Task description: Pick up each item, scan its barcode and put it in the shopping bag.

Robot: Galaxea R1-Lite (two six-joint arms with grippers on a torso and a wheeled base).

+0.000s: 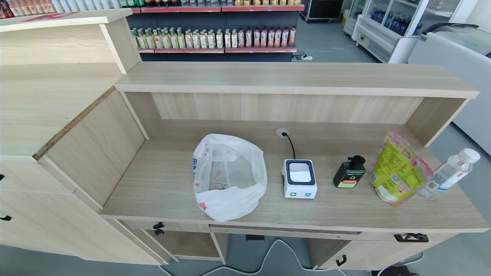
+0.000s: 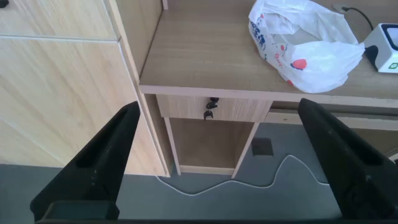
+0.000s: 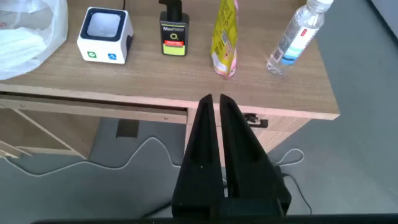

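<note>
Status: you're at the start, by the look of it, with no item picked, scanned or bagged.

Nearest you, both arms are raised in front of the surface (image 1: 161,184), higher than its top. Left gripper (image 2: 219,111): fingers (image 2: 106,155) spread wide, nothing between them, facing the drawer under the bag's end. Right gripper (image 3: 215,99): fingers (image 3: 202,143) pressed together, holding nothing, lined up roughly in front of the snack pouch.

On the surface, robot's left to right:
- shopping bag (image 1: 229,176), mouth open and facing up. As far as the head view shows, there's nothing inside it.
- scanner (image 1: 300,178) just beside the bag, window facing up, its cable running to the back.
- dark pump bottle (image 1: 350,172), upright, near the scanner.
- green snack pouch (image 1: 399,168), standing and leaning a little.
- water bottle (image 1: 448,172), at the right end, close to the pouch.

So you've got three items left, each needing a pick, a scan and a drop in the bag. The right arm is nearest all three, and you'd need to open its fingers first.

Farther back are the raised counter ledge (image 1: 295,78) and the store shelves (image 1: 215,38), neither part of the job.
</note>
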